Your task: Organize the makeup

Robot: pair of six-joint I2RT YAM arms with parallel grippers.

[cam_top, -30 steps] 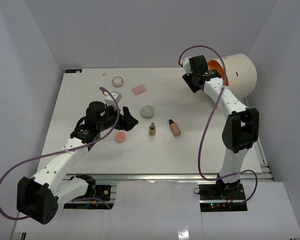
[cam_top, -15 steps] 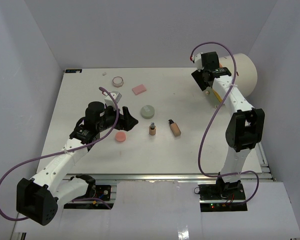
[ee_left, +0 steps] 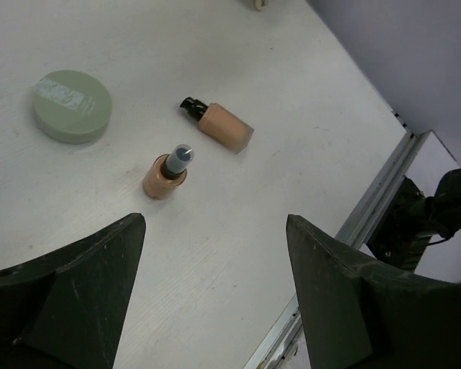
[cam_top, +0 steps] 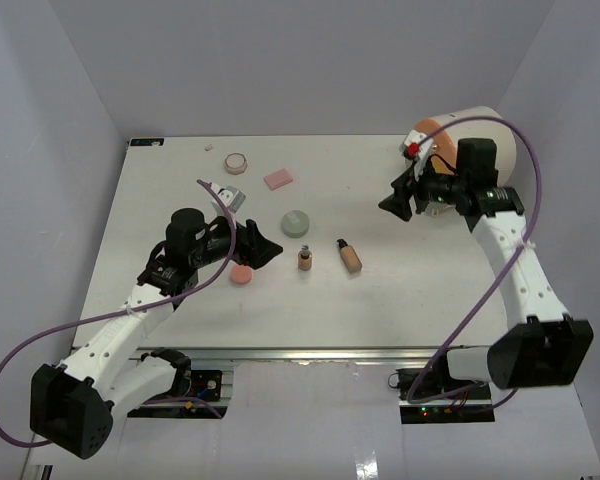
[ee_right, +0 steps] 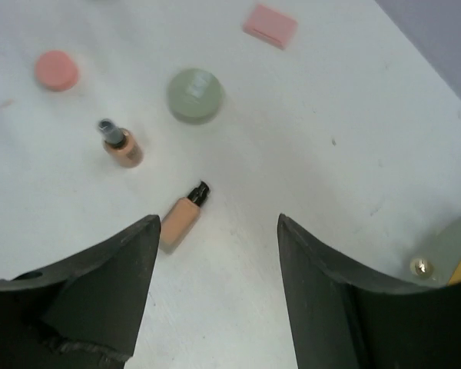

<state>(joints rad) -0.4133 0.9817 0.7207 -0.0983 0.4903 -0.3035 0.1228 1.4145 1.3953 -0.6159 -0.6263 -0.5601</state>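
Left wrist: beige tube [ee_left: 219,127] near bottle [ee_left: 167,173]

A grey-green round compact [cam_top: 296,222] lies flat mid-way across the counter [cam_top: 400,290]. Nearer, a tiny brown bottle [cam_top: 305,259] stands upright beside a toppled beige tube [cam_top: 351,258]. A pink disc [cam_top: 241,273] lies left, and a pink rectangular pad [cam_top: 278,179] farther back.

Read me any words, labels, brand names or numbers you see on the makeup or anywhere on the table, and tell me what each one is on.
No text can be read in any view.
On the grey-green compact there is a pale sticker on the lid; its print is too blurred to read.
On the beige tube, small bottle, pink pad and pink disc, no lettering shows.
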